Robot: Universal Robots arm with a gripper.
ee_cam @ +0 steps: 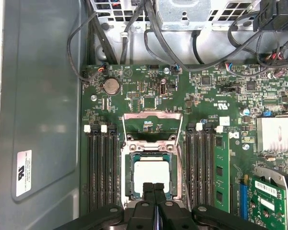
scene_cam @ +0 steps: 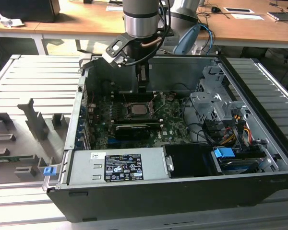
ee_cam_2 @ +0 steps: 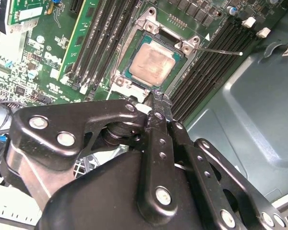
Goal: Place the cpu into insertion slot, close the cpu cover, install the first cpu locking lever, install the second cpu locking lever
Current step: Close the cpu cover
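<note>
Beige square cpu [ee_cam: 150, 175] in insertion slot [ee_cam: 128, 178]

**Cpu** [ee_cam_2: 153, 64]: pale silver-beige metal top, matt and faintly mottled.
**Cpu cover** [ee_cam: 152, 115]: thin bare metal frame, satin silver-grey.
**Insertion slot** [ee_cam: 128, 175]: dark plastic rimmed in bright metal.
**Circuit board** [ee_cam: 134, 91]: green, with a glossy lacquered look.
**Memory slots** [ee_cam: 102, 167]: matt black plastic.
**Gripper** [ee_cam_2: 156, 94]: smooth, semi-gloss black metal links with shiny steel pins.
**Case wall** [ee_cam: 43, 96]: smooth grey sheet metal with a dull sheen.
</note>
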